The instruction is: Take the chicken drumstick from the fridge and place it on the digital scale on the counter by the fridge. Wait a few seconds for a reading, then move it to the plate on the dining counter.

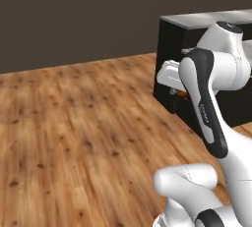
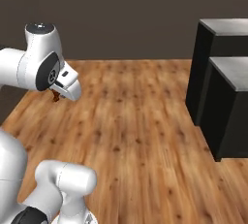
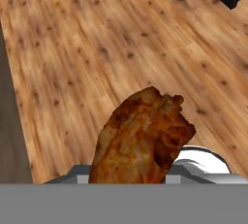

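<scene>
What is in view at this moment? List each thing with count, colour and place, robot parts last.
chicken drumstick: one, glossy reddish-brown, held in the claw above the floor; a small piece of it shows under the hand in the right base view.
wooden floor: one, warm brown planks, across all three views.
wall: one, dark grey-brown, behind the floor.
black units: two stepped blocks with grey tops, at the right of the right base view.
robot arm: one, white with dark joints, lower right of the left base view.
claw: one, shut on the drumstick, its tips showing on either side of the meat.
</scene>
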Robot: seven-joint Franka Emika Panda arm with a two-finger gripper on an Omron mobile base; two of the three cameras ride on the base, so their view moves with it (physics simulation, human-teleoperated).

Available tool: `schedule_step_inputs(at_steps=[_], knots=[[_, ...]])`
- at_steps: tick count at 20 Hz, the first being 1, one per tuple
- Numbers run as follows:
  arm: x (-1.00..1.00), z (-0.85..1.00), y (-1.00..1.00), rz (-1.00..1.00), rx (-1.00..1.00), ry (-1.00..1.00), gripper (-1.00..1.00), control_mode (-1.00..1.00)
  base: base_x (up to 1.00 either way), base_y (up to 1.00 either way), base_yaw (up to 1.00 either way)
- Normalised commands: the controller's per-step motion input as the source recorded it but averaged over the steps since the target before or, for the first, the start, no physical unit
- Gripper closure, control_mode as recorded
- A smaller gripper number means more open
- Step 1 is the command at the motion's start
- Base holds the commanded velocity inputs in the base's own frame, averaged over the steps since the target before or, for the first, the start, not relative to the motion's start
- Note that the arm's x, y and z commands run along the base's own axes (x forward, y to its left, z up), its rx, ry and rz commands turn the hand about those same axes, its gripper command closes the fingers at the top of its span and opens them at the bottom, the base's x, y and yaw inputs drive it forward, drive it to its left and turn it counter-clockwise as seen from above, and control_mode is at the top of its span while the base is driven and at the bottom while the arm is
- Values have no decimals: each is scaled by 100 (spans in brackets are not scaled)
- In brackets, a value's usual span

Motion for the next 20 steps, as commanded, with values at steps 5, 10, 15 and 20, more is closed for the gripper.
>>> schedule_step_inputs(at_steps=[5,10,15,20], knots=[[0,0,0,0,0,0,100,100,100,30,-13],[0,0,0,0,0,0,100,100,100,32,-16],[0,0,0,0,0,0,100,100,100,41,-22],[0,0,0,0,0,0,100,100,100,46,-27]])
